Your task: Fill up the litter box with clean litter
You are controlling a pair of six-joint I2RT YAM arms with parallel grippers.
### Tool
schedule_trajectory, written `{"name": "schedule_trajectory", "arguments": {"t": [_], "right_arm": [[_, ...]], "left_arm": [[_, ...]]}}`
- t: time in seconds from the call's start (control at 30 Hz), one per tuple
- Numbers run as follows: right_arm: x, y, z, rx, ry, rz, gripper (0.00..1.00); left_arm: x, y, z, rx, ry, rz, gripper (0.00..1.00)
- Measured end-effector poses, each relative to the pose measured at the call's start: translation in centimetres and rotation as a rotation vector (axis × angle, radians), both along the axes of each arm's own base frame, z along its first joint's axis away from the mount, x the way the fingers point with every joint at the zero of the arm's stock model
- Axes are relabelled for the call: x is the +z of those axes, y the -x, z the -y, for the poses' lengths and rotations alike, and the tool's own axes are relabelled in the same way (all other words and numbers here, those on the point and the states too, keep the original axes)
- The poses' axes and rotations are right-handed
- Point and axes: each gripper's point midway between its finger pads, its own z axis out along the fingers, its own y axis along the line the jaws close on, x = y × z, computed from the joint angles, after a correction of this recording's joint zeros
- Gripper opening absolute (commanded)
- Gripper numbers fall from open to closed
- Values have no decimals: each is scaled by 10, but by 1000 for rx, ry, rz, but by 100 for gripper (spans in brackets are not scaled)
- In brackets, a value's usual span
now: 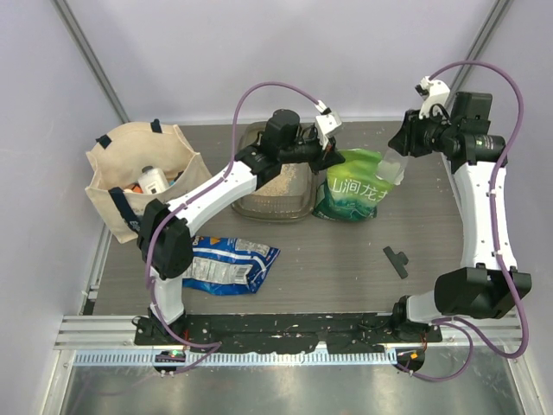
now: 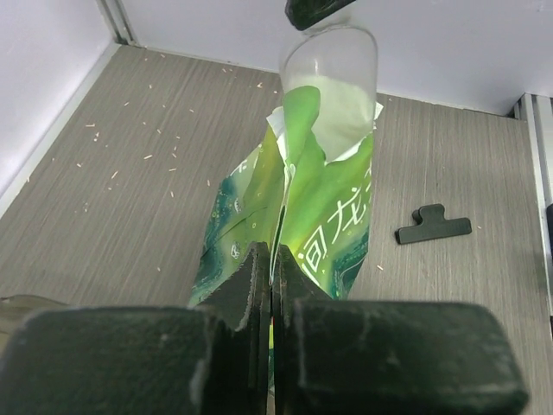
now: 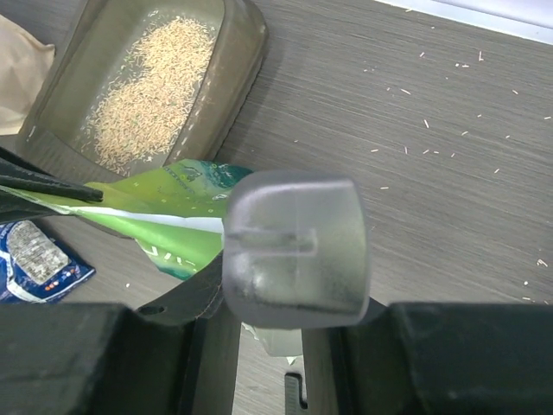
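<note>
litter box (image 1: 275,210), flat, long axis front-to-back, clean litter (image 3: 145,86) inside

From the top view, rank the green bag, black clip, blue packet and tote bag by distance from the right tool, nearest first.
1. green bag: at the right tool, back centre.
2. black clip: right side, toward the bases.
3. blue packet: front left.
4. tote bag: far left.

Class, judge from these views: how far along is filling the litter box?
Done: some litter covers part of the litter box floor. In hand: left hand pinches the green bag; right hand grips a clear scoop. Left: likely most of the filling.
</note>
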Motion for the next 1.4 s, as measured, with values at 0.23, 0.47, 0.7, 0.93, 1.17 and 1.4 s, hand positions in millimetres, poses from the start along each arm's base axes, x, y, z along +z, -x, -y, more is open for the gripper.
{"name": "schedule_trajectory", "arguments": {"t": [0.23,0.47,0.7,0.93,1.17,1.4], "right_arm": [[-47,-4,-3,-71,31,-23,1],[-73,5,-7,-235,23,27,1],[-79,1,2,-390,-30,77,1],[-107,1,-6,-398,-57,80,1],[-116,2,-13,-390,-117,111,1],[-119,0,-16,-383,-150,124,1]], "left_arm": [[0,7,0,6,27,-85,0],[2,12,1,35,57,-193,0],[2,12,3,71,80,-264,0],[0,11,3,90,83,-281,0],[-1,11,4,98,82,-282,0],[-1,11,4,97,81,-282,0]]}}
